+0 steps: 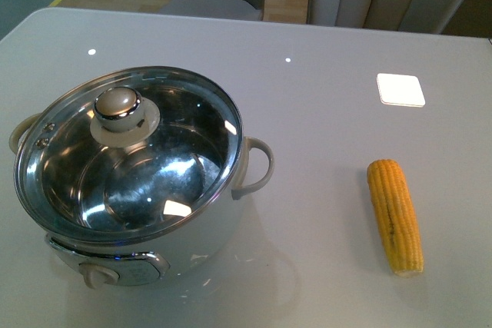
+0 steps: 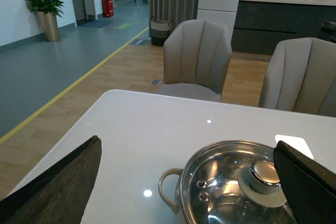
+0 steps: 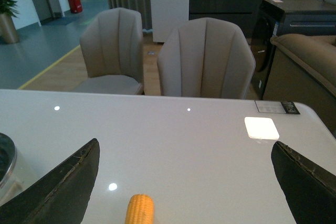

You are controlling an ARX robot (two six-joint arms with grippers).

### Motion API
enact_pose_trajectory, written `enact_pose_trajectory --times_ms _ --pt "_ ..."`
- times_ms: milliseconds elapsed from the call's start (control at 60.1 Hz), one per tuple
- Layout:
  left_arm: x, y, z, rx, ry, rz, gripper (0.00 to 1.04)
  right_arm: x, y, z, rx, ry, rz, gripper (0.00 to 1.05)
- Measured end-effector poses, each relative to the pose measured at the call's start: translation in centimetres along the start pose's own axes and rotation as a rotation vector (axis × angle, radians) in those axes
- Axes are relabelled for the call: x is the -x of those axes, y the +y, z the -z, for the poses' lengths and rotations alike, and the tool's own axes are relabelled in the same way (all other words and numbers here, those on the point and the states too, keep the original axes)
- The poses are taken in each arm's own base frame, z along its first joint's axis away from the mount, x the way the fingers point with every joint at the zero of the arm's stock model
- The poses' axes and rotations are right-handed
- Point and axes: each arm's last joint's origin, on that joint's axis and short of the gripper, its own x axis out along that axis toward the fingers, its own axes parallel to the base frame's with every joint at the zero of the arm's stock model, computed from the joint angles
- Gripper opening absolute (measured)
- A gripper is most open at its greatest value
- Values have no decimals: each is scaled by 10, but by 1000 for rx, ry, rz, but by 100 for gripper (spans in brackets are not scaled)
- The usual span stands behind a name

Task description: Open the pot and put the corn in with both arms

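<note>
The white pot stands at the front left of the table, closed by a glass lid with a steel rim and a round knob. The corn lies on the table to its right, apart from the pot. No arm shows in the front view. In the left wrist view my left gripper is open, its fingers spread above the near side of the pot and the lid knob. In the right wrist view my right gripper is open above the corn's end.
A white square coaster lies at the back right of the table. Beige chairs stand behind the far table edge. The pot's control knob faces the front edge.
</note>
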Motion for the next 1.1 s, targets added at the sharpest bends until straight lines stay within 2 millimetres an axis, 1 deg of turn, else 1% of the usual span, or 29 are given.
enact_pose_trajectory --times_ms 482,516,582,649,732,815,898,915,965,1098 --pt "0 0 0 3 5 -5 98 0 0 0 0 0 0 96" --pt "-1 0 1 20 81 -32 98 0 0 0 0 0 -1 96" --pt "-6 -2 0 39 148 -43 98 0 0 0 0 0 0 96" --pt "-15 -7 -5 54 161 -10 98 0 0 0 0 -1 0 96" --pt "-30 -13 -14 81 138 27 98 0 0 0 0 0 -1 96" --pt "-47 -20 -15 98 128 52 98 0 0 0 0 -1 0 96" --pt "-72 -31 -8 95 136 90 98 0 0 0 0 0 0 96" --pt "-73 -32 -7 95 137 92 98 0 0 0 0 -1 0 96" --pt "-90 -40 0 85 142 104 98 0 0 0 0 0 -1 96" --pt "-126 -58 22 64 172 150 98 0 0 0 0 -1 0 96"
